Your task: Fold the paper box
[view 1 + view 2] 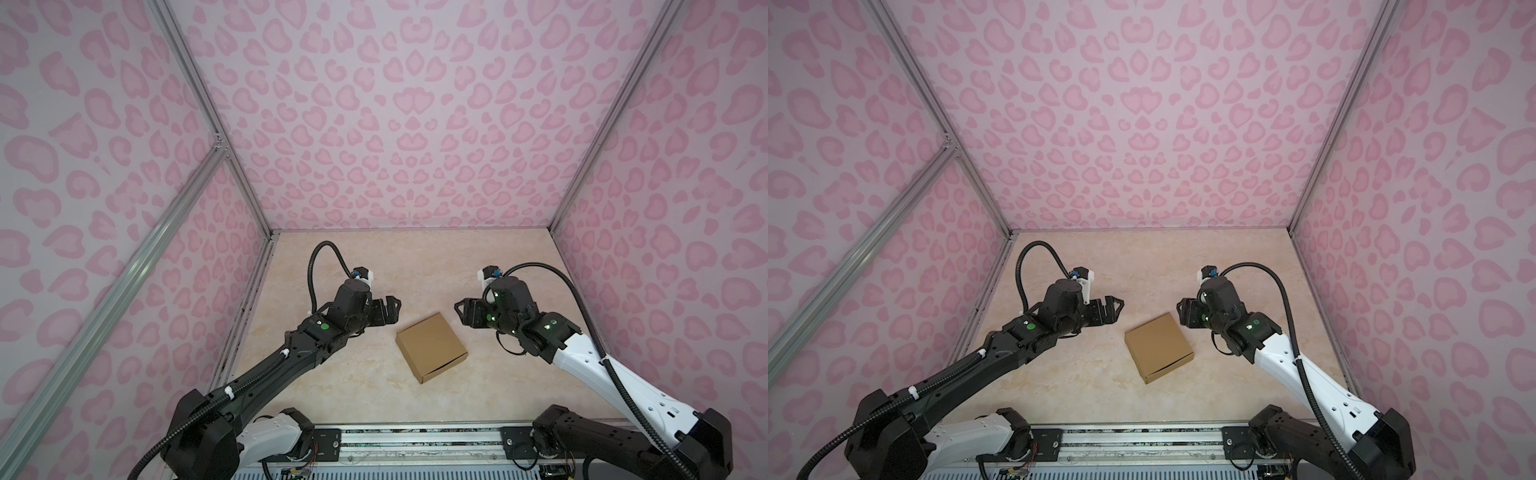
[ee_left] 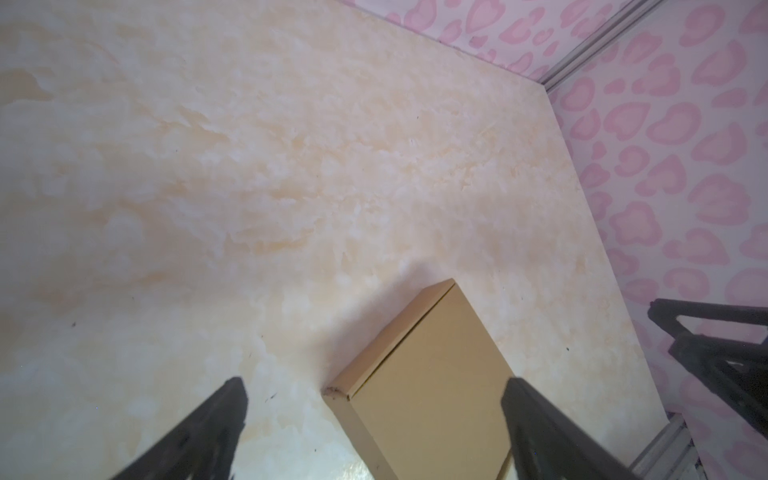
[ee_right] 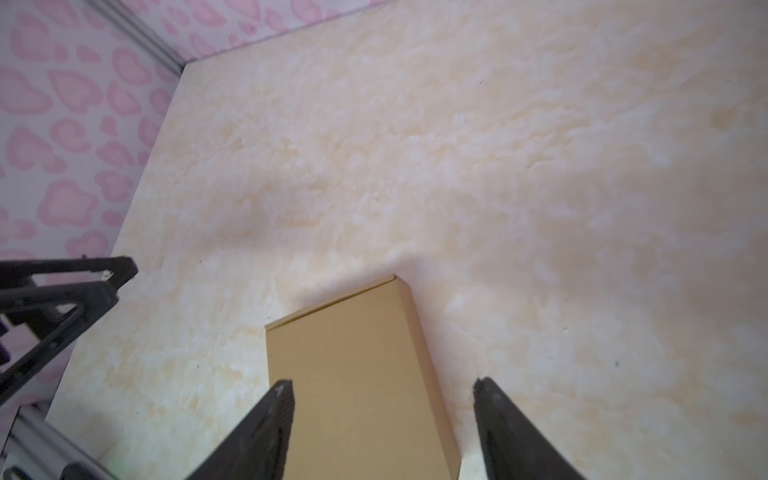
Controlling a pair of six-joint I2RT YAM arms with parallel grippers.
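The paper box [image 1: 430, 347] is plain kraft brown with no print, its narrow sides a shade darker than its top. The table [image 1: 332, 386] is cream with cloudy beige-orange marbling and a few tiny dark specks. The walls [image 1: 395, 124] are pale lilac-pink, covered in darker pink heart-like leopard spots. The frame struts [image 1: 200, 95] are bare silver-grey metal. The left arm [image 1: 291, 357] has a black forearm bearing a round green dot and a white link near its base. The right arm [image 1: 602, 370] has a white forearm, a black wrist and small green lights. The left gripper [image 1: 394, 306] and right gripper [image 1: 460, 309] are black, as are the ribbed cable hoses [image 1: 311, 270].
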